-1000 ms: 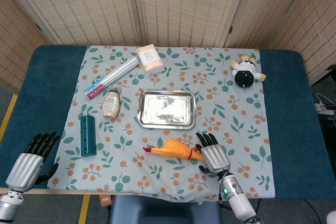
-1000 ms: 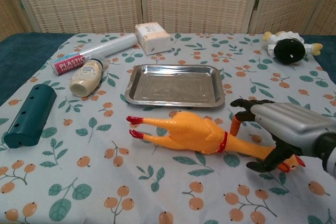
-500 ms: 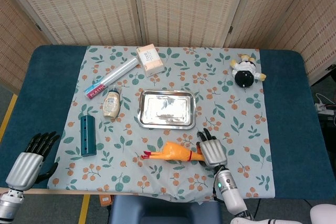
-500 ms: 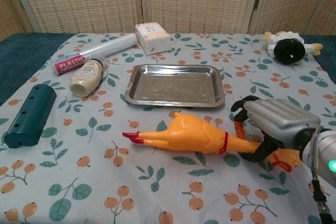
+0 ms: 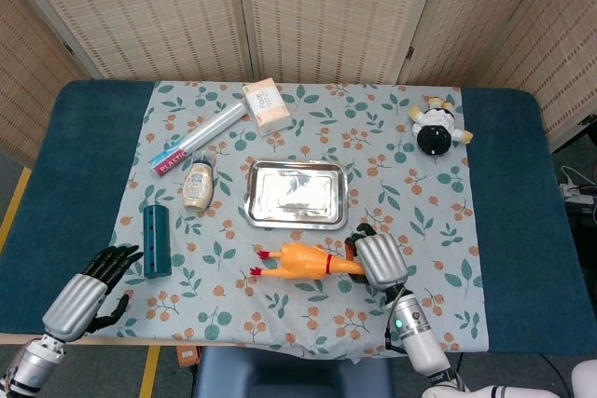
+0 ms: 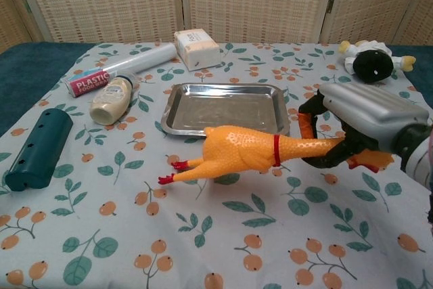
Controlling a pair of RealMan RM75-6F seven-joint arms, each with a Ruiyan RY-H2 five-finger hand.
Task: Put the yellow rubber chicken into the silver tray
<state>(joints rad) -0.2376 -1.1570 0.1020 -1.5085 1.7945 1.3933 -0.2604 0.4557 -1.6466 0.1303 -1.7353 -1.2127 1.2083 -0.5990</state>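
Right robot hand grasped yellow rubber chicken by its neck, lifted off tabletop | near rectangular silver metal tray, for carrying over | left robot hand open, moving in over the table.

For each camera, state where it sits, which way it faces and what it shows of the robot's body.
Head view: high above the near table edge, looking steeply down; left hand and right hand show.
Chest view: low at the near edge, looking across toward the screens; only the right hand shows.
Shared: rubber chicken, silver tray.
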